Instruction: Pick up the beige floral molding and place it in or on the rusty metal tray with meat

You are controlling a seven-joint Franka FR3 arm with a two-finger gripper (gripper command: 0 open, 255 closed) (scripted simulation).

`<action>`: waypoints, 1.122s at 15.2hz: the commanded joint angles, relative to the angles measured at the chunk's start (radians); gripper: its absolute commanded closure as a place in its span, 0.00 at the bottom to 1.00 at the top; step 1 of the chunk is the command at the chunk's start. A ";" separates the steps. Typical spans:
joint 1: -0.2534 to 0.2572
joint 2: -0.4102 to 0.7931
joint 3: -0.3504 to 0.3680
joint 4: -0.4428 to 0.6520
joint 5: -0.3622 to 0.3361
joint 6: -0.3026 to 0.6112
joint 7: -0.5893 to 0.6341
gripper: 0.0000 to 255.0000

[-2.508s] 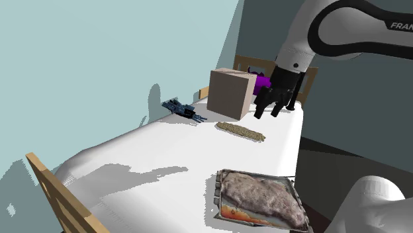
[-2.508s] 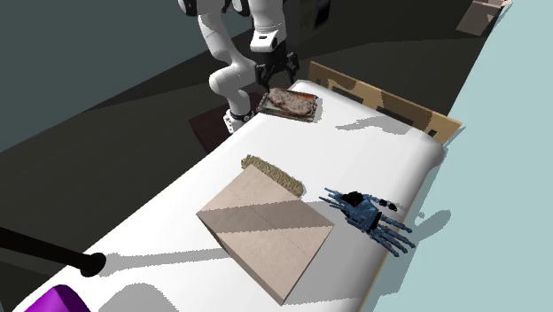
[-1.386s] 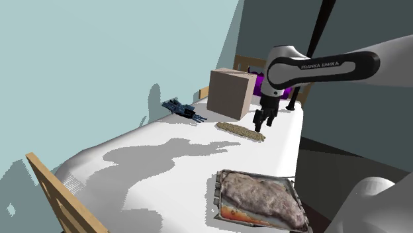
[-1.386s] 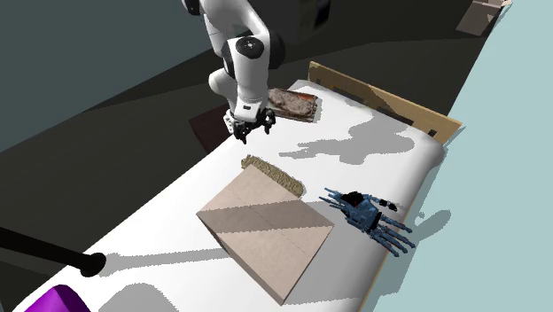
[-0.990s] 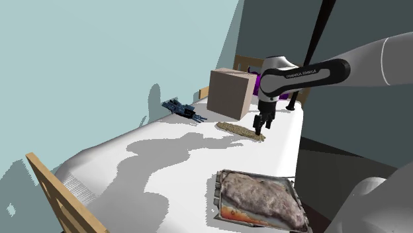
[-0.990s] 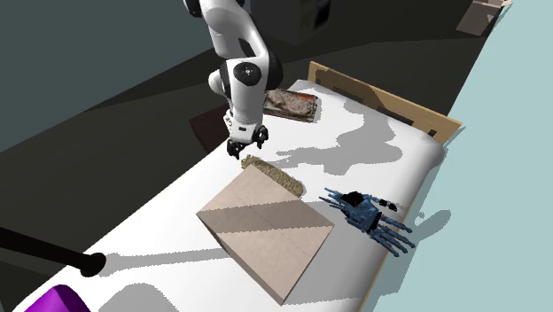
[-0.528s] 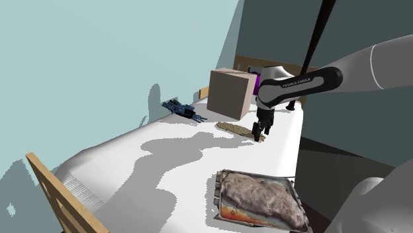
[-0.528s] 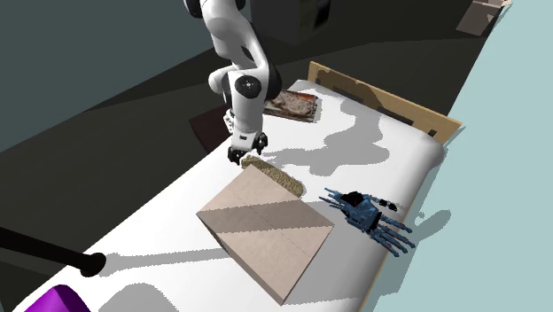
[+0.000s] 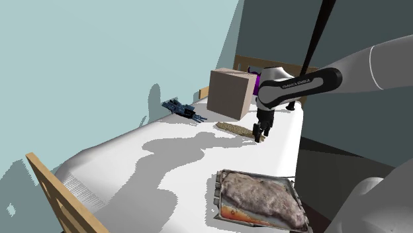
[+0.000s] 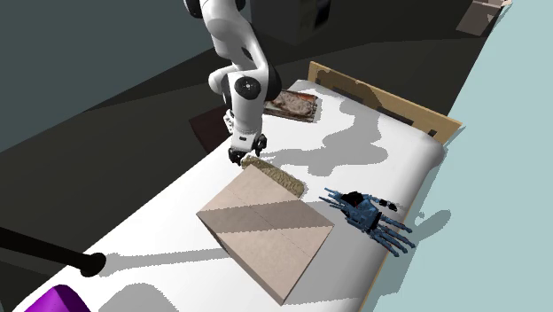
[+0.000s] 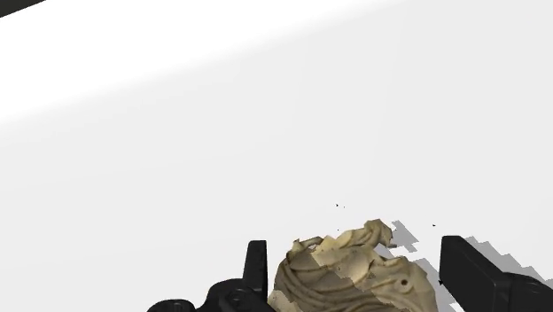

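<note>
Molding (image 11: 350,276): beige; gripper (image 10: 247,158) now lower, fingers wide astride its end. Arm (image 9: 344,71) lettered "FRANKA EMIKA".

Bed (image 9: 152,159): I see white bedding that carries everything, with light wooden boards at its ends.
Board (image 9: 56,195) (image 10: 381,99): light wood, standing along the bed's end at the shoulder view's lower left.
Box (image 9: 230,93) (image 10: 266,232): plain brown cardboard, closed, standing on the bed.
Blue item (image 9: 182,109) (image 10: 372,217): blue and black with thin spikes, lying flat near the wall-side edge, apart from the box.
Purple thing (image 9: 261,82) (image 10: 55,300): just behind the box, mostly hidden; I can't tell what it is.
Pole (image 9: 316,33): thin, black, slanting up past the bed's far end.
Wall (image 9: 99,59): pale teal, plain.
</note>
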 commanded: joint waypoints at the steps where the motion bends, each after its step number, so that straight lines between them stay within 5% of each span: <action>1: 0.000 0.000 0.000 0.000 0.000 0.000 0.000 1.00; 9: 0.000 0.000 0.000 0.000 0.000 0.000 0.000 1.00; 17: 0.002 -0.037 0.010 0.075 0.002 -0.112 -0.005 1.00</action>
